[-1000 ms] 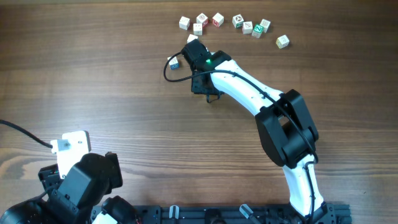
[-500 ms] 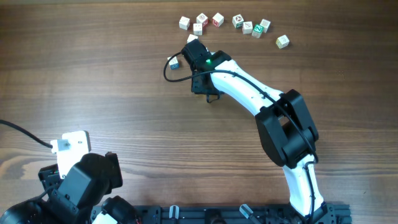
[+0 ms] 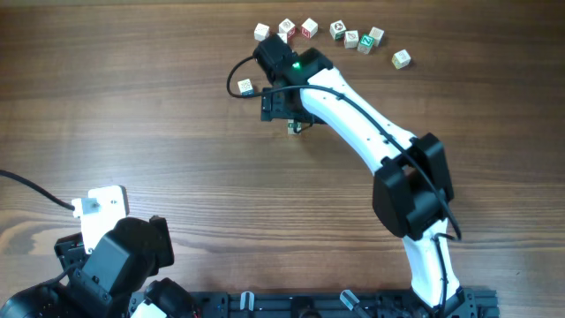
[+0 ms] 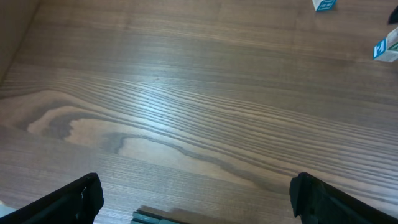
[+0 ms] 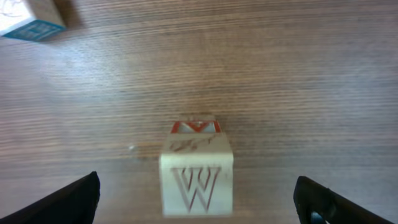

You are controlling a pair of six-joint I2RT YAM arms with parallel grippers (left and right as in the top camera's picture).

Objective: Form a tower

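Observation:
The tower [image 5: 196,180] is a short stack of whitish cubes: the top one shows a brownish "W", and the one under it has a red mark. My right gripper [image 5: 196,200] is open, with its dark fingers [image 5: 68,200] far out on either side and clear of the stack. From overhead the right arm [image 3: 353,106] covers the tower except for a small pale bit [image 3: 294,127]. My left gripper [image 4: 199,199] is open over bare wood at the near left, and its arm [image 3: 119,256] is folded there.
A loose cube with a blue mark [image 3: 245,87] lies left of the tower; it also shows in the right wrist view [image 5: 31,22]. Several loose cubes [image 3: 351,39] lie scattered along the far edge. A black cable [image 3: 234,79] loops beside the right wrist.
The right gripper has opened and let go of the "W" cube, which stays on the stack. Its arm has shifted toward the far side. The left arm has not moved.

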